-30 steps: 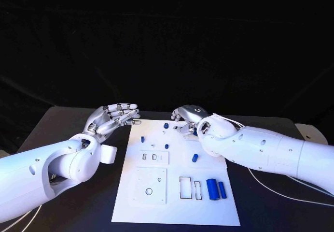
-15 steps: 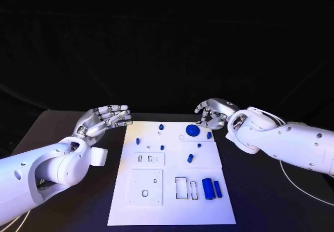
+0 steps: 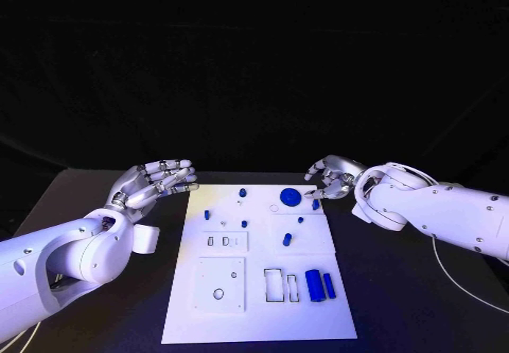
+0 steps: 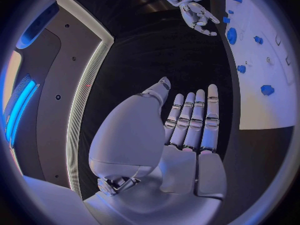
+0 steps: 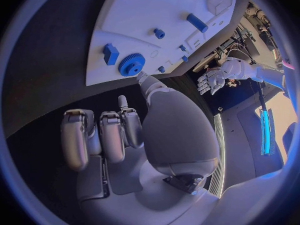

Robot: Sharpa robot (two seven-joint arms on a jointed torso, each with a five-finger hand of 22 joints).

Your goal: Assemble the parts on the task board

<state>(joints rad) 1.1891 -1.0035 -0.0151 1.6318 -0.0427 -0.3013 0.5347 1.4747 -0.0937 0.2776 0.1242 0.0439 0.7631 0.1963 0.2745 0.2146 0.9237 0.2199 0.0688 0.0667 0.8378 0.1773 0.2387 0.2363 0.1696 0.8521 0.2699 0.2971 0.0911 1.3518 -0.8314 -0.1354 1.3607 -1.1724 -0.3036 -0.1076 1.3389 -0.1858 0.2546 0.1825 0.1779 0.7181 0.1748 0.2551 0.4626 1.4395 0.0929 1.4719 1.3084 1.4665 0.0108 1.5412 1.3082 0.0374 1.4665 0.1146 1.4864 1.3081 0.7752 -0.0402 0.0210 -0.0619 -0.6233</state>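
The task board (image 3: 258,265) is lying flat in the middle of the black table (image 3: 403,294), with the round toothed blue gear (image 3: 290,195) sitting near its far edge, just beside the right hand (image 3: 331,179), whose fingers are curling loosely around nothing, while the left hand (image 3: 156,184) is hovering off the board's far left corner with fingers straight, apart and empty. The gear and the blue cylinders (image 3: 314,284) at the near right are probably light, stiff, smooth plastic, likely to skid on the plate, so pinching across the gear's rim looks safest.
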